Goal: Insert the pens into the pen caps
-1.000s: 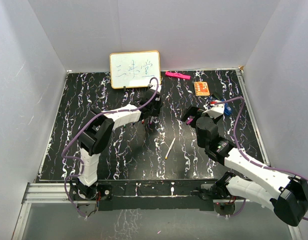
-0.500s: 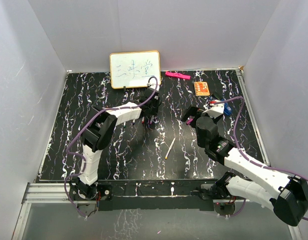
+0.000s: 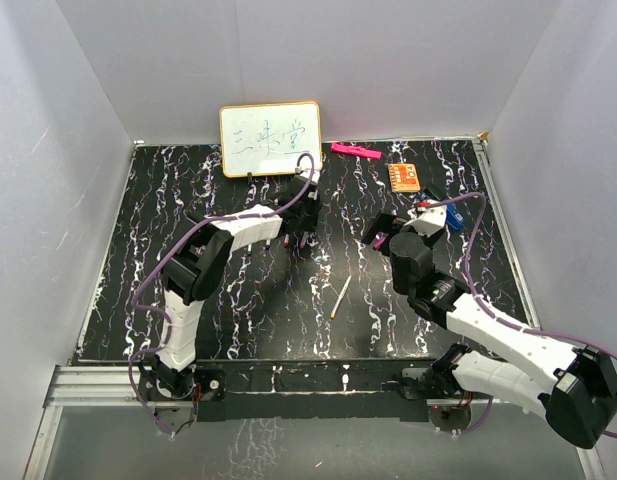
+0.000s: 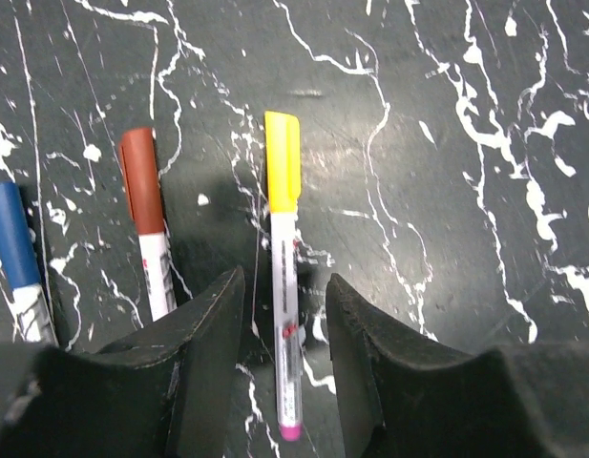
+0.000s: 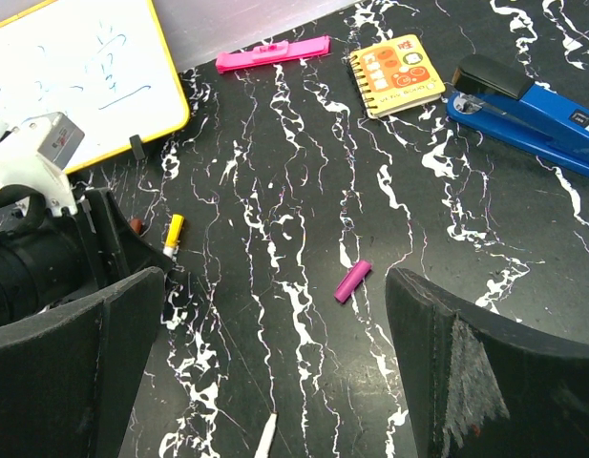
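Observation:
My left gripper (image 4: pixel 284 286) is open and low over the table, with one finger on each side of a white pen with a yellow cap (image 4: pixel 283 172); neither finger touches it. A red-capped pen (image 4: pixel 144 215) and a blue-capped pen (image 4: pixel 11 250) lie to its left. My right gripper (image 5: pixel 275 315) is open wide and empty above a loose purple cap (image 5: pixel 352 281) and the tip of an uncapped white pen (image 5: pixel 265 437). That pen (image 3: pixel 339 297) lies mid-table in the top view, between the left gripper (image 3: pixel 300 238) and the right gripper (image 3: pixel 383 232).
A whiteboard (image 3: pixel 270 138) stands at the back, with a pink box cutter and an orange notebook (image 3: pixel 404 177) to its right. A blue stapler (image 5: pixel 528 110) lies at the right. Grey walls enclose the table.
The left arm has shifted slightly, its gripper settling over the capped pens. The right arm has barely moved.

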Available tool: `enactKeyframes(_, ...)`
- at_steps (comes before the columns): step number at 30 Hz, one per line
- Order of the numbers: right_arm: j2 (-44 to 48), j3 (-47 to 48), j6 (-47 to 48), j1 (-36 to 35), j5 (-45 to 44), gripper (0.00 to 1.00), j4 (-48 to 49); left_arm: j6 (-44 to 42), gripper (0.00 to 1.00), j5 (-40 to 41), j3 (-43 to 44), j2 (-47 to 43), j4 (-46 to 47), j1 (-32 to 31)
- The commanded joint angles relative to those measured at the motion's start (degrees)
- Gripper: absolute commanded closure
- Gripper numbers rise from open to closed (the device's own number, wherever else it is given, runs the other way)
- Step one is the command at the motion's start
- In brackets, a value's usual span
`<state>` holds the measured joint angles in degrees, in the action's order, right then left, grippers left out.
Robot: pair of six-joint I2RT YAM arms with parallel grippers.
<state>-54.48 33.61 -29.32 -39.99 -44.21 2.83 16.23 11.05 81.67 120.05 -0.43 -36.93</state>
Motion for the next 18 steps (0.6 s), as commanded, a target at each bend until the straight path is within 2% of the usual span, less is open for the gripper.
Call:
enactKeyframes(1,-0.4,1.3,-3.2,0.8,-4.5,0.02,-1.2,1.6,0.61,-4.5,-3.0,-8.1,-0.8,-0.2)
enactKeyframes(8,-7.1,6.0,-10.1,3.5,-6.0,0.02,-12.2,1.2,0.61,-5.7,-7.7,-14.7,-5.2,-5.7)
enactKeyframes(14,-9.3,6.5,-13.3,8.9,-0.3,0.11,-14.9,0.3,0.61,-7.4,-10.6,-18.1,-8.9,-12.4)
enactKeyframes(18,-9.4,6.1,-13.5,13.7,4.6,0.12,-15.4,1.6,0.61,-8.5,-14.1,-20.9,-10.5,-14.8)
